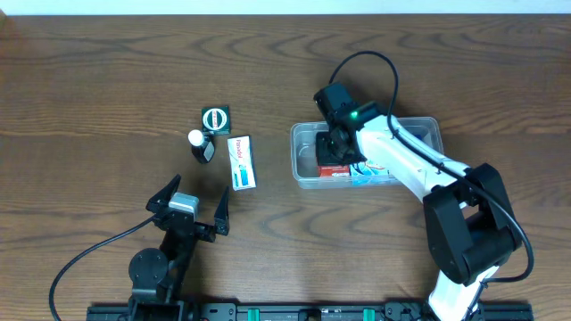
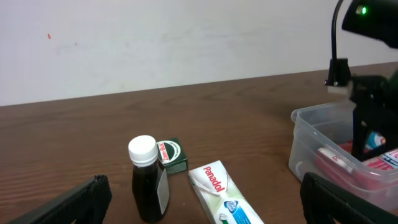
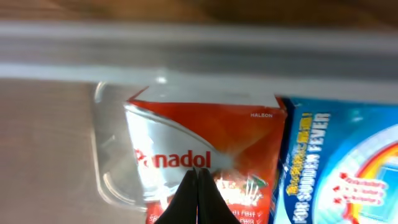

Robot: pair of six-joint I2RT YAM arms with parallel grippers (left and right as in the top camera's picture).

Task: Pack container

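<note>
The clear container (image 1: 430, 127) stands right of centre, with a red Panadol box (image 1: 334, 168) and a blue box (image 1: 373, 176) lying inside. My right gripper (image 1: 335, 147) hangs inside its left half, shut and empty. In the right wrist view the closed tips (image 3: 198, 186) point down at the red Panadol box (image 3: 205, 143), the blue box (image 3: 336, 168) beside it. My left gripper (image 1: 190, 207) rests open near the front edge, holding nothing. It faces a white-green Panadol box (image 2: 224, 196), a dark bottle (image 2: 148, 180) and a small green box (image 2: 172, 155).
On the table left of the container lie the white-green Panadol box (image 1: 241, 162), the white-capped bottle (image 1: 201, 145) and the green box (image 1: 215, 118), close together. The container's near corner (image 2: 305, 143) shows at the right of the left wrist view. A pale wall rises behind the table.
</note>
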